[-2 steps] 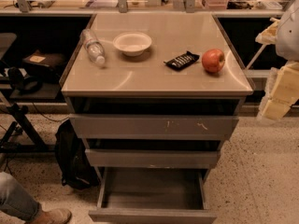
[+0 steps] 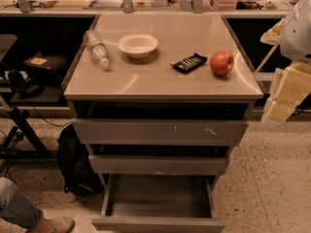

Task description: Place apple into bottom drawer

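The red-orange apple (image 2: 222, 62) sits on the cabinet top (image 2: 160, 84), near its right front corner. The bottom drawer (image 2: 158, 224) is pulled out and its tray looks empty. The middle and top drawers above it are only slightly out. My gripper (image 2: 286, 93), cream-coloured under a white arm, hangs at the right edge of the camera view. It is beside the cabinet, to the right of and higher than the apple, apart from it, and holds nothing I can see.
On the cabinet top are a white bowl (image 2: 138, 44), a clear water bottle (image 2: 97, 48) lying on its side and a black snack packet (image 2: 189, 62). A black backpack (image 2: 73, 165) leans by the cabinet's left. A person's leg and shoe (image 2: 29, 216) are at bottom left.
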You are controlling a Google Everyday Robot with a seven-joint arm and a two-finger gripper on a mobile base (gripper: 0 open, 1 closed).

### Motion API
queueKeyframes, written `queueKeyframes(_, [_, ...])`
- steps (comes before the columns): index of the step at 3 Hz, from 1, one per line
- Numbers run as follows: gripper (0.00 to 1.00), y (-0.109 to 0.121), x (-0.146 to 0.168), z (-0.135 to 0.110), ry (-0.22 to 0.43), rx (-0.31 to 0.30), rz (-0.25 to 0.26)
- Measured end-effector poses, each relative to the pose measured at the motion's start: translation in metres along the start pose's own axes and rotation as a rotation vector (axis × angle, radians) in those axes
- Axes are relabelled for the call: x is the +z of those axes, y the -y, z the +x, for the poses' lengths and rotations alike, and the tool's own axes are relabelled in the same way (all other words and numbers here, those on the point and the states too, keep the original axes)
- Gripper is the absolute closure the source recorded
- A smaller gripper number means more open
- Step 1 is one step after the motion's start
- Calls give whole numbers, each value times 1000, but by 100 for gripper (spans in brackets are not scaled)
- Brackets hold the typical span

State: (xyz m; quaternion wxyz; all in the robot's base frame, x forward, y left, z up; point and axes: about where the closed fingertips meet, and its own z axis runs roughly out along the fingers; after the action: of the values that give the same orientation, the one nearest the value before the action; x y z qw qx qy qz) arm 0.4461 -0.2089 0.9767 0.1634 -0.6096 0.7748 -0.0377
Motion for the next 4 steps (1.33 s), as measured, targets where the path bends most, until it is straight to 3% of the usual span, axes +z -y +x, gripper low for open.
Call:
queueKeyframes(1, [0,25,36,-46,-31,-61,9])
queueKeyframes(2, [0,62,92,-118,-97,-126,54])
queueKeyframes(3, [0,119,138,-164,-182,-106,114])
queueKeyframes(4, [0,132,141,-196,-177,-146,155])
